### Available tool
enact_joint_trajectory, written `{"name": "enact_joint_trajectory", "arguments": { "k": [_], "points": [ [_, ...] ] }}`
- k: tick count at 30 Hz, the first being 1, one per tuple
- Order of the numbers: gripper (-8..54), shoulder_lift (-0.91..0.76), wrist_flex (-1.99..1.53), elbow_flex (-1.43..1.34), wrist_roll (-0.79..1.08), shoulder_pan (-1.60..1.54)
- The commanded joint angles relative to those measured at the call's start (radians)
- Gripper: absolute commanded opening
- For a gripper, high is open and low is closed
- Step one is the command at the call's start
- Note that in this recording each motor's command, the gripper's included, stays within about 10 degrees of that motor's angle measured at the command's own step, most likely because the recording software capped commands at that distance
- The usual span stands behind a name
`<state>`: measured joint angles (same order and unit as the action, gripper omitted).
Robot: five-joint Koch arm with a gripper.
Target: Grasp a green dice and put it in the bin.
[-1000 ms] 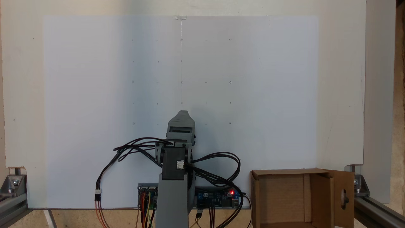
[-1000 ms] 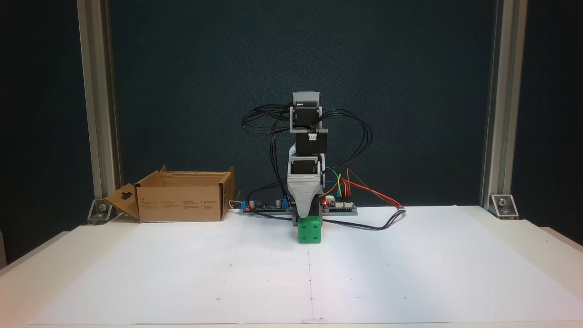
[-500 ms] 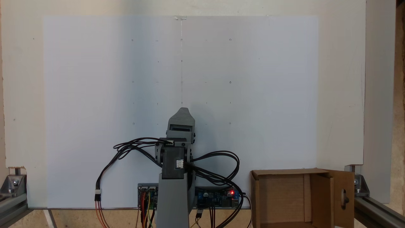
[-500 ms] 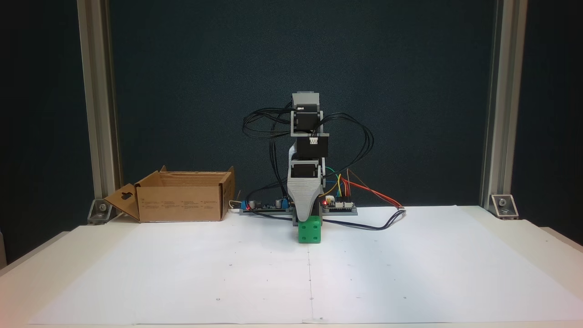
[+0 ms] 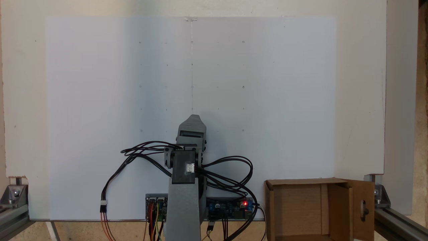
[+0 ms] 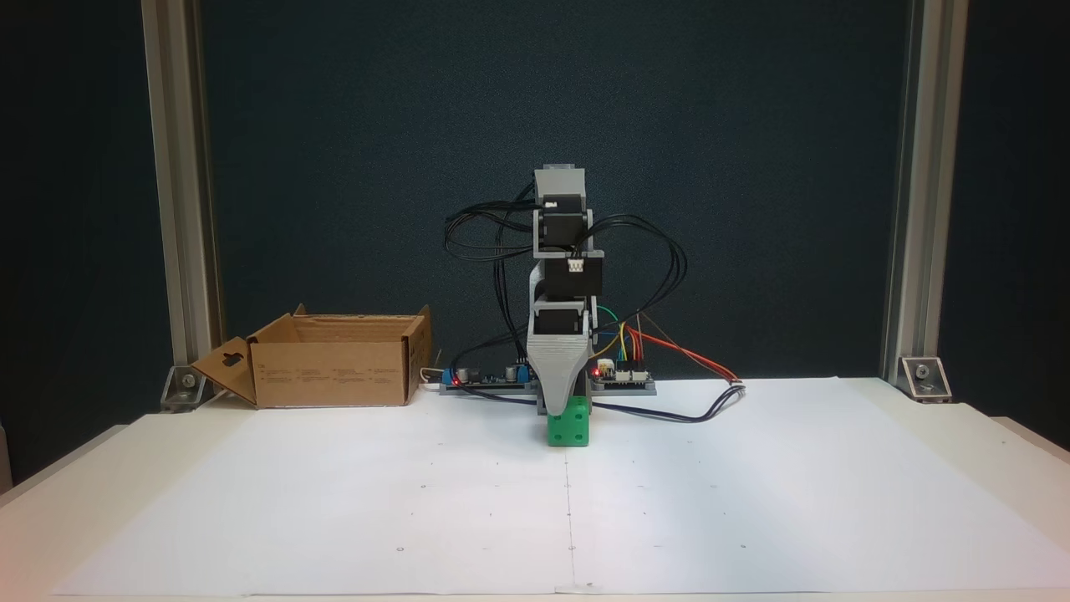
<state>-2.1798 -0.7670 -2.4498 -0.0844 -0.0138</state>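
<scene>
We're hovering the gripper (image 6: 562,408) right over the green dice (image 6: 568,430) mid-sheet, lining up a top-down grab, jaw state's impossible to tell, cardboard bin (image 6: 334,370) sitting far left.

Small bright green cube with rounded corners and darker green pips (image 6: 569,425), upright on the white paper sheet, front face square to the camera, top edge tucked under the grey end effector (image 6: 562,400). Brown corrugated cardboard box (image 6: 334,361) well apart, at the left rear corner of the sheet in that fixed view, open on top, flaps spread, keyhole-shaped cut-out in the outer side flap (image 5: 362,207).
</scene>
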Motion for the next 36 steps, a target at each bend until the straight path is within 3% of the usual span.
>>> {"name": "enact_joint_trajectory", "arguments": {
  "k": [1, 36],
  "points": [
    [44.7, 0.020, 0.011, 0.009, -0.052, -0.011],
    [43.1, 0.247, 0.173, 0.002, -0.101, -0.035]
  ]
}}
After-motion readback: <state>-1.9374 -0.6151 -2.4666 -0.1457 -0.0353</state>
